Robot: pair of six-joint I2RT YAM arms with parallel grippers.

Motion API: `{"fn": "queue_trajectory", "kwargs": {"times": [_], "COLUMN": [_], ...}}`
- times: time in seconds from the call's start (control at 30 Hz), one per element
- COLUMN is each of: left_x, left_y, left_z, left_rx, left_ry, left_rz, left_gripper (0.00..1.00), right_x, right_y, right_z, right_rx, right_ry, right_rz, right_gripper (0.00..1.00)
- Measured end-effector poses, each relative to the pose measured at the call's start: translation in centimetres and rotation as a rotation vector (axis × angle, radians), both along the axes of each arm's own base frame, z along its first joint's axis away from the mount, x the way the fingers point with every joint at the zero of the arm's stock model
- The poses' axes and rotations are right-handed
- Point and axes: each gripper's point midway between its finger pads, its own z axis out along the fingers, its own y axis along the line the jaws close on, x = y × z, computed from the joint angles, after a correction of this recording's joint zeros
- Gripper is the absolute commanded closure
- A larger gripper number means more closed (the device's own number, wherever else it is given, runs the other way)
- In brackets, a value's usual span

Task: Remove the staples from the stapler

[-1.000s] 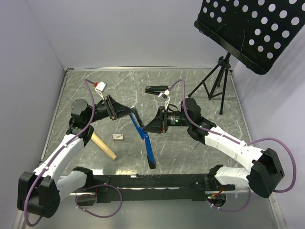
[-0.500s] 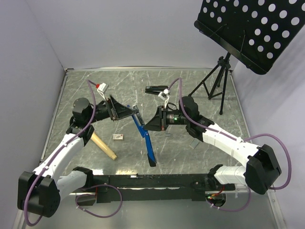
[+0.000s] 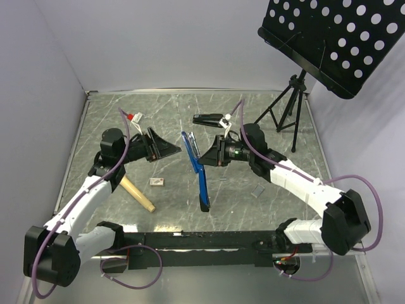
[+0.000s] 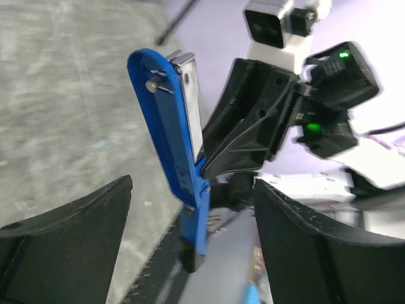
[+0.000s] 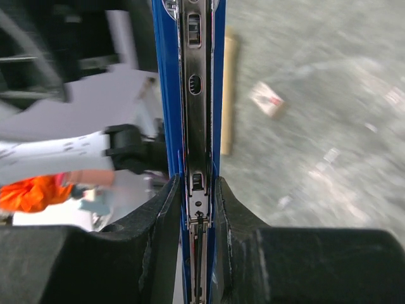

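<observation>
From above, the slim blue stapler (image 3: 201,180) with a silvery metal inner rail sits over the middle of the desk (image 3: 278,209). It runs lengthwise from the far side toward the near edge and is tilted. The right hand (image 3: 202,157) reaches in from the right and is clamped on its upper part. The left hand (image 3: 176,150) comes from the left with its tips just beside the blue stapler and apart from it. An all-black stapler (image 3: 207,118) lies toward the far edge. A pale wooden handle (image 3: 138,194) and a small flat box (image 3: 157,182) lie left of centre. A black tripod (image 3: 283,117) stands near the far right corner under a perforated black music stand (image 3: 335,44).

From the left wrist, the two dark fingers of the left hand are spread wide and grip nothing. The blue stapler stands upright beyond them, with its silver rail showing along the right side. The black fingers of the right hand pinch it from the right.

From the right wrist, the right hand's fingers press against both blue sides of the stapler. The metal rail runs straight up between them. The wooden handle and the small box lie blurred on the grey desk beyond.
</observation>
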Motion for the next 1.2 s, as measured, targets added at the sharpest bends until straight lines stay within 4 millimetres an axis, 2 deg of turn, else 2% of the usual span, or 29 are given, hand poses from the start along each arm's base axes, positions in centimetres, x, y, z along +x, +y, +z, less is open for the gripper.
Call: {"fn": "queue_trajectory", "kwargs": {"times": [0.1,0.23,0.4,0.5,0.7,0.9,1.07,1.2], "left_x": [1.2,3.0,3.9,4.3,4.2,4.1,4.0,4.0], "left_y": [0.8,3.4,6.9,8.9,12.1,13.8,14.1,14.2], "left_z": [-0.9,-1.6,-0.2,0.4,-1.1,-2.1,-2.3,-2.3], "left_rx": [0.073,0.207,0.333,0.399,0.516,0.580,0.593,0.595], "left_ry": [-0.003,-0.027,-0.072,-0.099,-0.062,-0.027,-0.020,-0.019], "left_rz": [0.078,0.275,0.476,0.575,0.715,0.781,0.793,0.797], "left_gripper": [0.19,0.19,0.18,0.18,0.16,0.15,0.15,0.15], "right_x": [1.1,3.0,4.8,6.0,8.1,9.5,9.5,9.3], "right_y": [-0.4,-1.3,-2.3,-2.1,-0.5,0.9,1.4,1.3], "right_z": [-1.9,-4.5,-7.2,-8.6,-11.0,-12.7,-14.8,-16.1], "right_rx": [-0.087,-0.221,-0.384,-0.477,-0.654,-0.764,-0.854,-0.923], "right_ry": [0.046,0.093,0.125,0.138,0.159,0.172,0.199,0.208], "right_rz": [-0.050,-0.146,-0.234,-0.265,-0.313,-0.353,-0.364,-0.388], "right_gripper": [1.00,1.00,1.00,1.00,1.00,1.00,1.00,0.94]}}
